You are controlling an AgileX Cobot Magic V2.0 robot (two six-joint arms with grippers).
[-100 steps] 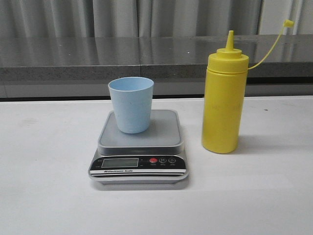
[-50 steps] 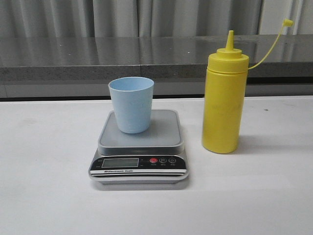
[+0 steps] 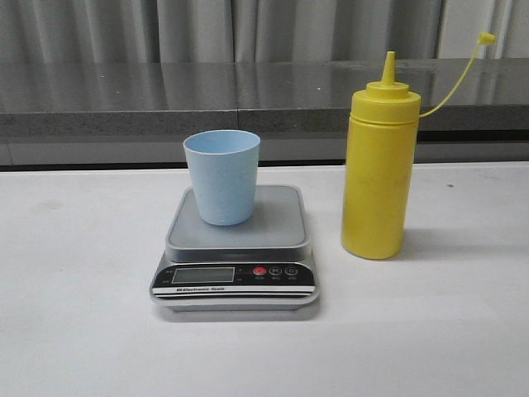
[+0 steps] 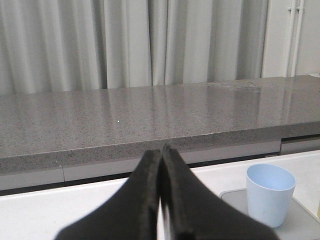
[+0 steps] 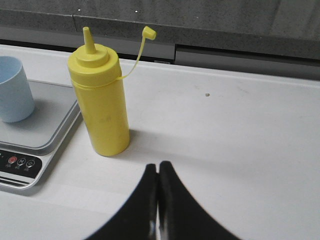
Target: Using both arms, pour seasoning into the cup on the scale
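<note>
The pale blue cup [image 3: 221, 176] stands upright on the silver-grey scale [image 3: 277, 227], toward its left rear. Right of the scale the yellow seasoning bottle [image 3: 378, 165] stands upright on the white table, its tethered cap [image 3: 488, 38] off the nozzle. Neither arm shows in the front view. In the left wrist view my left gripper [image 4: 161, 149] is shut on nothing, with the cup [image 4: 270, 194] ahead and to one side. My right gripper [image 5: 158, 165] is shut and empty in the right wrist view, a short way off the bottle [image 5: 101, 102], beside the scale [image 5: 47, 135] and cup [image 5: 13, 90].
A grey stone ledge [image 3: 165, 95] with curtains behind it runs along the table's far edge. The white tabletop [image 3: 83, 331] stretches out around the scale and bottle.
</note>
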